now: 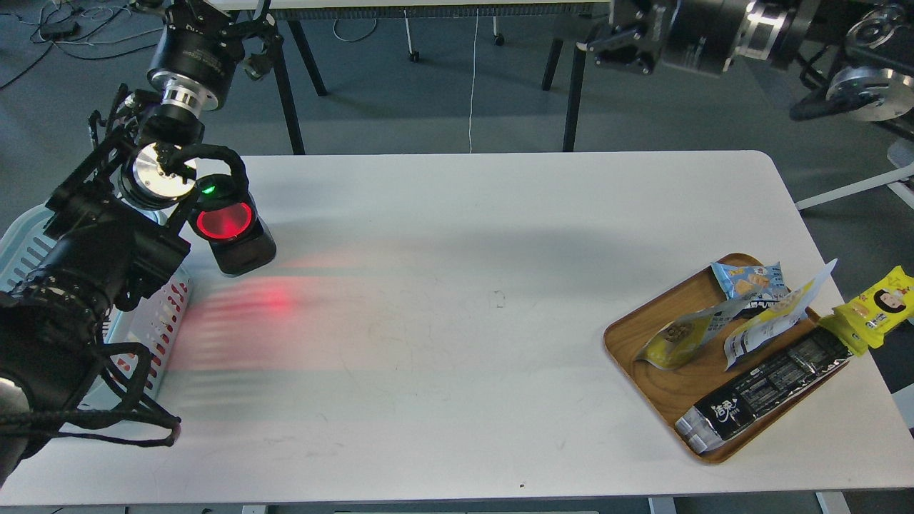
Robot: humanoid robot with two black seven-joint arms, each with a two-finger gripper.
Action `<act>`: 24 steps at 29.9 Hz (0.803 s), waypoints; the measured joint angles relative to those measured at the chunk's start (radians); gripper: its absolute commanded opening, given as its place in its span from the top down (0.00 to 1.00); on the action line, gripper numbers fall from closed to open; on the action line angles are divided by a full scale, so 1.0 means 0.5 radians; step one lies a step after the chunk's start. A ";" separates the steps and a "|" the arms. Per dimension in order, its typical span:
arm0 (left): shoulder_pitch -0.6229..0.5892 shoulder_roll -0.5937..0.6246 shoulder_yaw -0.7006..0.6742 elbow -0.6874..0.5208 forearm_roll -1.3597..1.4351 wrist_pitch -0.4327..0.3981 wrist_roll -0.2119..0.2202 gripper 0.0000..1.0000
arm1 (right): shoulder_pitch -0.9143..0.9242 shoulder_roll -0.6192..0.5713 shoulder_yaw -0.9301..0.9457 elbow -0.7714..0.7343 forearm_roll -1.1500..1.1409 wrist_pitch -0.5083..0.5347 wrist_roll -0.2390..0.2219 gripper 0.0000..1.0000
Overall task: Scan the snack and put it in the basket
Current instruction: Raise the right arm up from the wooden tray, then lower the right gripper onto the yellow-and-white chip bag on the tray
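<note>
The snack (682, 339), a pouch with a yellow lower half and a round picture of brown nuggets, lies flat in the wooden tray (628, 335) at the table's right. The pale basket (28, 239) sits at the left edge, mostly hidden under my left arm. My left gripper (203, 14) is high at the top left, beyond the table, with its fingers spread and empty. My right gripper (600, 39) is at the top of the view, pointing left, far above and behind the tray. It is dark and cut off by the edge.
A black scanner (228, 228) with a red window stands at the table's left and casts a red glow on the table. The tray also holds a slim white-and-yellow pouch (775, 321), a blue packet (748, 278) and a long black package (767, 385). A yellow packet (882, 307) lies at the table's right edge.
</note>
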 measured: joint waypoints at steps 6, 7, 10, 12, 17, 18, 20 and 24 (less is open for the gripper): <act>0.001 0.006 -0.004 0.000 0.000 0.000 -0.009 0.00 | 0.402 -0.001 -0.482 0.421 -0.675 -0.240 0.000 0.01; 0.002 0.006 -0.005 0.000 0.000 0.000 -0.009 0.00 | 0.452 -0.003 -0.550 0.508 -0.776 -0.275 0.000 0.01; 0.003 0.005 -0.006 0.000 0.000 0.000 -0.010 0.00 | 0.587 -0.004 -0.741 0.698 -1.078 -0.393 0.000 0.02; 0.004 0.005 -0.001 0.000 0.000 0.000 -0.010 0.00 | 0.671 -0.004 -0.861 0.792 -1.290 -0.483 0.000 0.03; 0.005 0.012 0.003 0.000 0.004 0.000 -0.005 0.00 | 0.757 -0.006 -1.045 0.950 -1.782 -0.610 0.000 0.04; 0.005 0.015 0.003 0.000 0.005 0.000 -0.004 0.00 | 0.760 -0.017 -1.077 0.974 -1.881 -0.624 0.000 0.05; 0.005 0.019 0.003 0.001 0.005 0.000 -0.004 0.00 | 0.762 -0.045 -1.149 0.996 -2.042 -0.651 0.000 0.06; 0.005 0.024 0.003 0.001 0.005 0.000 0.001 0.00 | 0.760 -0.114 -1.290 1.005 -2.326 -0.730 0.000 0.08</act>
